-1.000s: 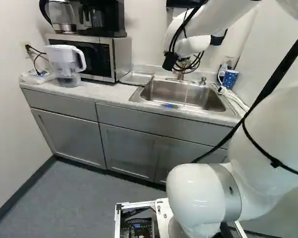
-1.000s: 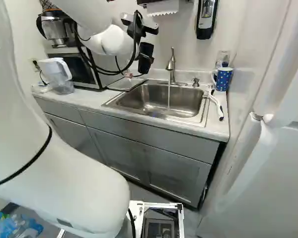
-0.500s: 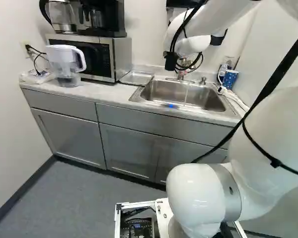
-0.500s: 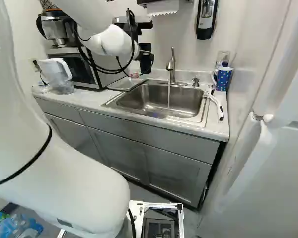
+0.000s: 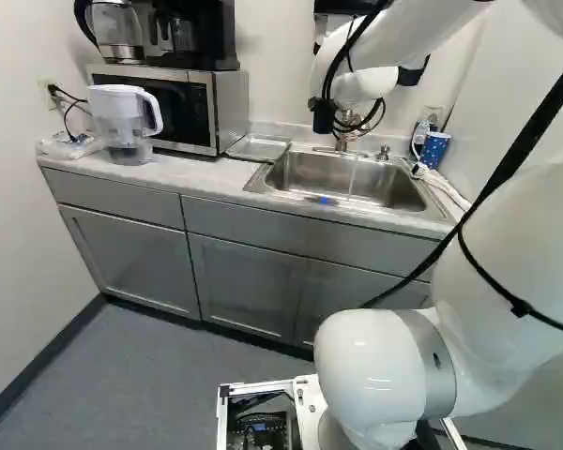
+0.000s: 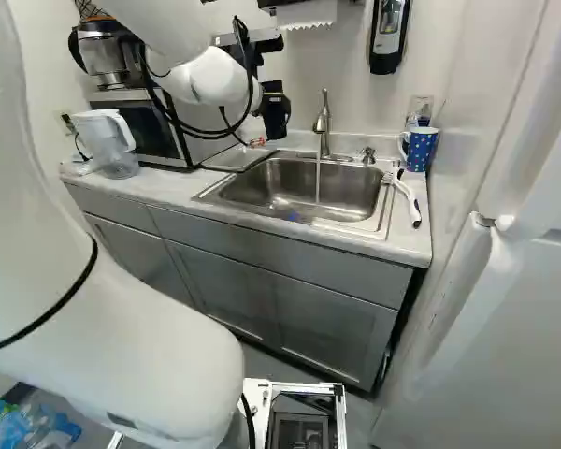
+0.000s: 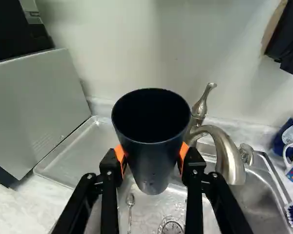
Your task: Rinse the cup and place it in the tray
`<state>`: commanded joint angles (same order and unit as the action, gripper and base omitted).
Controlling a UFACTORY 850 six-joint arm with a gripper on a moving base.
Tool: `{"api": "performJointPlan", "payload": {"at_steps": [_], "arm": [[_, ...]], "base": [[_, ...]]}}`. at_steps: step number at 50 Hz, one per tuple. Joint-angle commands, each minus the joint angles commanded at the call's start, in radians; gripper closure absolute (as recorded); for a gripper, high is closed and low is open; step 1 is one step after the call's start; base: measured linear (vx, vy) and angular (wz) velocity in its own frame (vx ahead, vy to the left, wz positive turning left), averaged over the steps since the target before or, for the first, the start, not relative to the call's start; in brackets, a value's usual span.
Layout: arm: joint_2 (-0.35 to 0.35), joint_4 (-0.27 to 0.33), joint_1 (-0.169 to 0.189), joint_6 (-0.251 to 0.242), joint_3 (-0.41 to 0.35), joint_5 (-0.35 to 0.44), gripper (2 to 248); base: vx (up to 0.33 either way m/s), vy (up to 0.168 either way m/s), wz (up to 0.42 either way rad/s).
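sink and surroundings. the tool [image 6: 269, 109] stands parted by the width of the black cup [image 7: 152, 146], its orange pads pressing the cup from two sides; the cup's open mouth faces the wrist camera. in the wrist view the cup overlaps the rear part of the sink [image 6: 379, 192], near the side where the tray [image 7: 75, 153] lies.

around the sink: the tray rests flat on the surface [image 6: 173, 187], just left of the sink. left of both, the microwave [image 5: 159, 103] flanks the tray with its side panel and bears a coffee maker [image 5: 192, 37]; a white-lidded pitcher [image 6: 103, 136] stands farther left of the sink. the curved faucet [image 7: 227, 151] rises from the sink's back edge, close beside the cup in the wrist view, and water [image 6: 318, 182] runs from it into the sink. a spoon [image 7: 130, 201] lies in the sink. right of the faucet, at the sink's back edge, is a small pump [image 6: 368, 154]. at the sink's back right corner stands a blue dotted mug [image 6: 420, 152]; a white-handled brush [image 6: 409, 204] lies along the sink's right side.
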<state>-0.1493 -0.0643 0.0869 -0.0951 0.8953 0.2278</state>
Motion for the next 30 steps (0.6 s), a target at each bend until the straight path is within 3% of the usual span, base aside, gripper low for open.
{"api": "performJointPlan", "payload": {"at_steps": [30], "arm": [[0.086,0.0,-0.082,0.0,0.082,0.0,128]], "base": [[0.0,0.0,0.0]]}}
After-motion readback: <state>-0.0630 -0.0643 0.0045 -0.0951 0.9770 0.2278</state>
